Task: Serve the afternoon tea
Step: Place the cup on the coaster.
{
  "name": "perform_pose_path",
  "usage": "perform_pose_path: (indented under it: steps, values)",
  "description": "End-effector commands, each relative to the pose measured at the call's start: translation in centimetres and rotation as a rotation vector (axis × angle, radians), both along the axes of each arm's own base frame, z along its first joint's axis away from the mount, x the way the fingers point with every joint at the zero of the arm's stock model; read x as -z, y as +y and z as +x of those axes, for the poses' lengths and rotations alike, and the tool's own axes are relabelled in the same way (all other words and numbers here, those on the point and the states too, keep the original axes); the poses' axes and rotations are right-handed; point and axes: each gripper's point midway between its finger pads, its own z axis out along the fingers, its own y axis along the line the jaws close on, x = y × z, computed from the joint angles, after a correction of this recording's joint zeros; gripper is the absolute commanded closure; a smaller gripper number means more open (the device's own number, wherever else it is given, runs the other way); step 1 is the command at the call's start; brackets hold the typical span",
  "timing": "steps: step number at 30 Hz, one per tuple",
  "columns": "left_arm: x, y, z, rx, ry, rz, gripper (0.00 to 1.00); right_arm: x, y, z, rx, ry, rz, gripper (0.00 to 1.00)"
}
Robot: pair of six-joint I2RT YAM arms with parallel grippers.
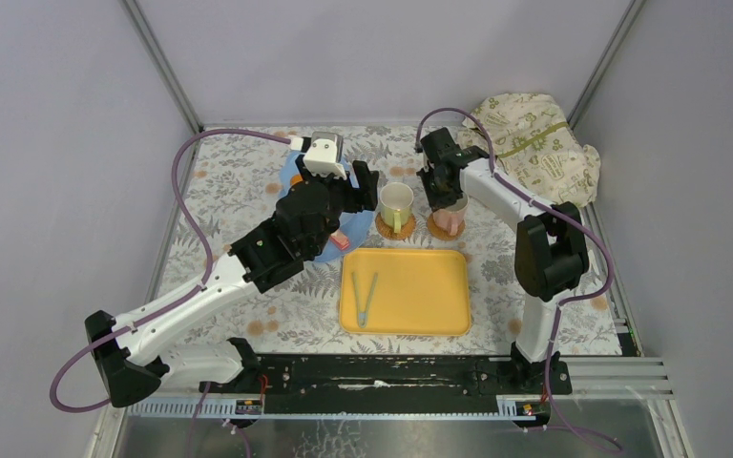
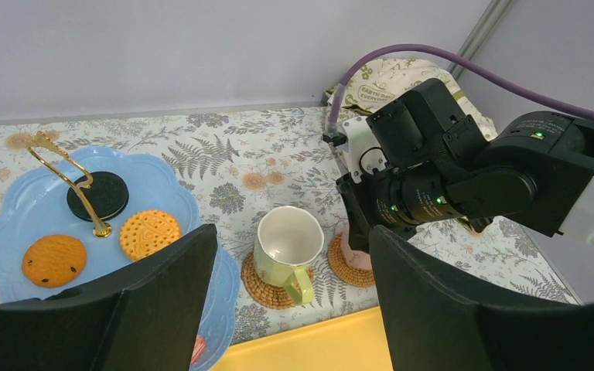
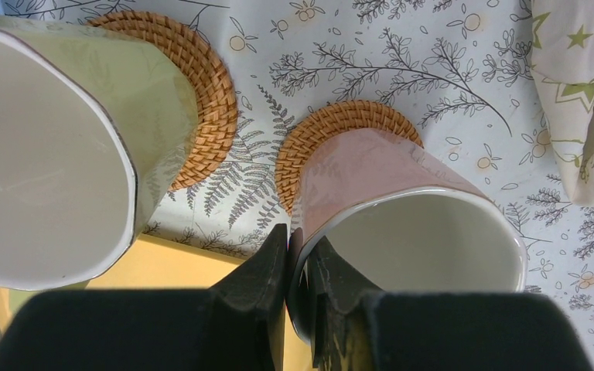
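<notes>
The light-blue stand (image 2: 15,209) has a gold handle (image 2: 69,174), a black biscuit (image 2: 97,195) and two orange biscuits (image 2: 149,233) on its top plate. My left gripper (image 2: 292,236) hangs open above the stand's right side, empty, looking down at the green cup (image 2: 282,247) on its woven coaster (image 2: 267,290). My right gripper (image 3: 298,239) is shut on the pink cup (image 3: 387,170), one finger inside the rim and one outside. The cup stands on the second coaster (image 3: 332,124). From above, both cups (image 1: 396,202) (image 1: 450,221) sit side by side behind the tray.
A yellow tray (image 1: 439,286) with green tongs (image 1: 365,296) lies in front of the cups. The cream cloth (image 1: 534,143) is bunched at the back right. A red pastry (image 1: 341,241) shows on the stand's lower plate. Walls close in the table on both sides.
</notes>
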Motion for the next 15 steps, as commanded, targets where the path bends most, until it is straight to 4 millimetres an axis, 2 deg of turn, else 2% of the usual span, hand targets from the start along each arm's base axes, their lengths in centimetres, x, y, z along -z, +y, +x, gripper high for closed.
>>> perform_pose_path:
  steps: [1, 10, 15]
  values:
    - [-1.9, 0.2, 0.2, -0.013, -0.023, -0.043, 0.21, -3.5, 1.1, 0.3, -0.010, -0.096, 0.050, 0.81]
    - [-1.8, 0.1, 0.1, -0.008, -0.019, -0.048, 0.21, -4.1, 1.2, 0.1, -0.007, -0.106, 0.049, 0.68]
    - [-1.9, 0.0, 0.2, -0.005, -0.018, -0.050, 0.21, -4.6, 1.0, 0.1, -0.003, -0.118, 0.044, 0.66]
